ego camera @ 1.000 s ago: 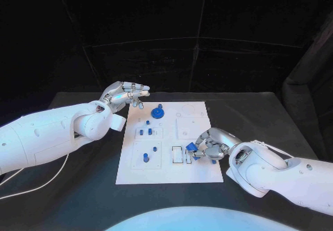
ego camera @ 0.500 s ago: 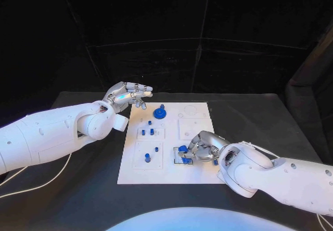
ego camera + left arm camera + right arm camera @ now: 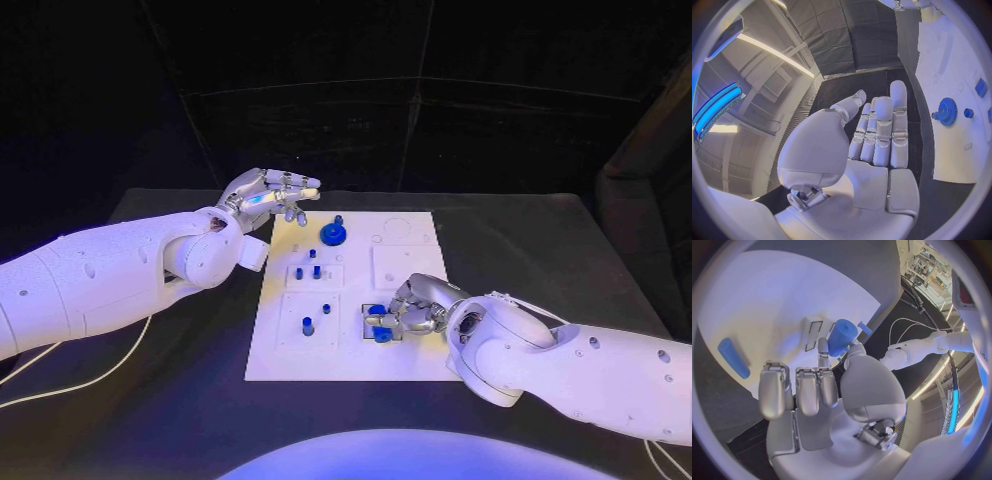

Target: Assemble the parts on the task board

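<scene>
We saw a black table [image 3: 577,250] under dark curtains [image 3: 433,120], and on it the white board [image 3: 404,352], lying lengthwise away from the robot. At the board's far end stood a blue gear [image 3: 333,236] with a small peg just beside it. Nearer, on the left half, short blue pegs [image 3: 307,272] stood in their holes, and another peg [image 3: 306,324] stood in the panel closer to us.

The right hand [image 3: 411,310] was down on the board's near middle, by the slots [image 3: 372,322]. In its wrist view we made out a blue cylinder [image 3: 842,337] pinched between thumb and a fingertip, the other fingers [image 3: 795,390] hanging loosely curled; whether the cylinder touched the board, we could not quite tell. A flat blue bar [image 3: 733,358] lay on the board off to one side.

The left hand [image 3: 270,196] hovered off the board's far left corner, holding nothing, fingers [image 3: 879,130] partly curled and close together. A white cable [image 3: 87,375] trailed over the table under the left arm.
</scene>
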`<state>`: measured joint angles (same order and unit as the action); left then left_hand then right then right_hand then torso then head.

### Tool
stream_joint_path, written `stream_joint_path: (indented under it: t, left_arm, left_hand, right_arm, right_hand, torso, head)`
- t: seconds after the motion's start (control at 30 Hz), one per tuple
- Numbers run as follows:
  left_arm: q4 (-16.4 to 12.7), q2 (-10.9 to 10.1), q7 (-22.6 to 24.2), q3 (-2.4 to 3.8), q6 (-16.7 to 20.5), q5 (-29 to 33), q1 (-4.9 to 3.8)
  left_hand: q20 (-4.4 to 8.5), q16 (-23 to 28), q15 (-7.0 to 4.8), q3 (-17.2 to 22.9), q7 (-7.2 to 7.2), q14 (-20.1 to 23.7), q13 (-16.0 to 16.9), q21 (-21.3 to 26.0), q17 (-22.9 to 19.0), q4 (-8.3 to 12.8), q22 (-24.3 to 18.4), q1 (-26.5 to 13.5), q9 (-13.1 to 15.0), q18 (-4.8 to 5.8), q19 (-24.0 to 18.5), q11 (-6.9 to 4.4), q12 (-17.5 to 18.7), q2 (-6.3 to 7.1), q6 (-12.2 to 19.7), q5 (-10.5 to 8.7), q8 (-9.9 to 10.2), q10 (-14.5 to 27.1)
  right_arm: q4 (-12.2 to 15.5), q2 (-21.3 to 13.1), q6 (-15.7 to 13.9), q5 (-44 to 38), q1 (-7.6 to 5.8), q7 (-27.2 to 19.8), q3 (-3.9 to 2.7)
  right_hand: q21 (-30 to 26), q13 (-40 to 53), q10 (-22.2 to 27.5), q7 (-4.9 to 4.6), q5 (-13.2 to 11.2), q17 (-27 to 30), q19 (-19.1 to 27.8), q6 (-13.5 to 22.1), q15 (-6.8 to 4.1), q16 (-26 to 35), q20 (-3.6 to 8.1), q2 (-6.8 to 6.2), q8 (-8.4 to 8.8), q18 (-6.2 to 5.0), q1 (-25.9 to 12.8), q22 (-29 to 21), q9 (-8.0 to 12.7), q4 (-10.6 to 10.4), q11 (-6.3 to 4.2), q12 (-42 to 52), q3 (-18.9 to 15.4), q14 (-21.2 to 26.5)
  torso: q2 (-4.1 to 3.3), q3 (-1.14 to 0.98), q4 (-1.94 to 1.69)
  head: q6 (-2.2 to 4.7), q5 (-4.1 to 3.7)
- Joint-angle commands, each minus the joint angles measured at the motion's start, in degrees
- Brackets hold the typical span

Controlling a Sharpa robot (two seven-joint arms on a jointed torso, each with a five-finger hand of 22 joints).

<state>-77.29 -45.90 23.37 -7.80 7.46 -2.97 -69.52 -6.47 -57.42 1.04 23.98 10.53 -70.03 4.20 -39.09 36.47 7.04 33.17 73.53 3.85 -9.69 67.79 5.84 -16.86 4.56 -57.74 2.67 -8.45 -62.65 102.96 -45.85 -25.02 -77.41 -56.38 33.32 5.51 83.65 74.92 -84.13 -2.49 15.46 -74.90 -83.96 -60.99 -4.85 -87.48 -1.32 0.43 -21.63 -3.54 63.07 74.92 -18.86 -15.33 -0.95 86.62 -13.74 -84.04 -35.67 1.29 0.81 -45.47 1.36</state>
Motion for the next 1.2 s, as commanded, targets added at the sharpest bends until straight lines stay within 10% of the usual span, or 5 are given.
stream_joint_path:
  t: [0.03, 0.3, 0.67, 0.93, 1.2]
  left_arm:
    - [-0.19, 0.01, 0.16, 0.05, -0.7, 0.26, -0.09]
    - [-0.28, -0.08, 0.15, 0.05, -0.76, 0.26, -0.09]
    - [-0.29, -0.14, 0.16, 0.05, -0.77, 0.26, -0.09]
    - [-0.24, -0.08, 0.15, 0.05, -0.8, 0.26, -0.09]
    - [-0.27, -0.14, 0.11, 0.05, -0.75, 0.26, -0.09]
  left_hand:
    - [-0.23, 0.23, 0.02, -0.26, -0.09, 0.33, 0.02, 0.35, -0.07, 0.01, -0.08, 0.38, 0.04, -0.79, 0.03, 0.15, -0.29, -0.25, 0.37, 0.13, -0.02, 0.39]
    - [-0.23, 0.24, 0.02, -0.32, -0.08, 0.41, 0.02, 0.43, -0.22, 0.07, -0.14, 0.46, 0.04, -0.79, 0.06, 0.16, -0.36, -0.28, 0.39, 0.13, -0.05, 0.47]
    - [-0.23, 0.24, 0.02, -0.32, -0.08, 0.41, 0.02, 0.43, -0.22, 0.07, -0.14, 0.46, 0.04, -0.79, 0.06, 0.16, -0.36, -0.28, 0.39, 0.13, -0.05, 0.47]
    - [-0.23, 0.24, 0.02, -0.32, -0.08, 0.41, 0.02, 0.43, -0.22, 0.07, -0.14, 0.46, 0.04, -0.79, 0.06, 0.16, -0.36, -0.28, 0.39, 0.13, -0.05, 0.47]
    - [-0.23, 0.24, 0.02, -0.32, -0.08, 0.41, 0.02, 0.43, -0.22, 0.07, -0.14, 0.46, 0.04, -0.79, 0.06, 0.16, -0.36, -0.28, 0.39, 0.13, -0.05, 0.47]
  right_arm:
    - [-0.16, 0.2, -0.12, -3.4, -0.11, 0.72, -0.05]
    - [-0.31, 0.42, -0.24, -5.09, -0.12, 0.41, -0.05]
    - [0.99, -0.23, -0.09, -5.34, -0.11, -2.57, -0.05]
    - [0.47, -0.07, 0.2, -6.23, -0.12, -2.27, -0.05]
    - [-0.17, 0.42, -0.31, -6.29, -0.12, -2.21, -0.05]
  right_hand:
    - [-0.06, 11.89, -3.91, -0.51, -7.77, -8.94, -1.88, 0.24, -0.25, 0.07, 0.33, -1.1, 0.32, 0.94, -3.15, 3.18, -0.27, -1.35, -0.36, -0.52, -1.0, -4.72]
    - [-0.28, 11.41, -3.58, -0.61, -12.09, -8.68, -1.77, 0.47, -0.15, 0.26, 0.22, -6.48, 0.74, 0.88, -8.38, 2.94, -1.23, -1.68, -0.26, -1.42, 3.15, -4.68]
    - [-0.34, 11.49, -3.61, -0.53, -5.66, -8.64, -1.76, 0.34, -0.21, 0.35, 0.27, -3.93, 1.0, 0.88, 3.42, 2.99, -2.24, 3.18, -0.33, -1.61, 6.03, -4.68]
    - [-0.36, 11.52, -3.61, -0.32, -7.41, -8.63, -1.76, -0.39, -0.37, 0.41, 0.39, -2.57, 0.67, 0.89, 10.08, 3.04, -2.91, 7.83, -0.53, -1.73, 7.88, -4.67]
    - [-0.39, 11.46, -3.56, -0.41, -7.78, -8.56, -1.74, -0.34, -0.35, 0.45, 0.4, -1.99, 0.74, 0.89, 10.22, 3.03, -3.0, 8.15, -0.48, -1.86, 8.0, -4.65]
  torso:
    - [0.03, 0.02, -0.08]
    - [-0.02, 0.0, 0.04]
    - [0.02, -0.06, 0.07]
    - [0.01, -0.03, -0.02]
    - [-0.01, 0.0, 0.01]
  head:
    - [-0.04, 0.06]
    - [-0.08, 0.18]
    - [-0.42, 0.13]
    - [-0.56, -0.13]
    - [-0.63, -0.15]
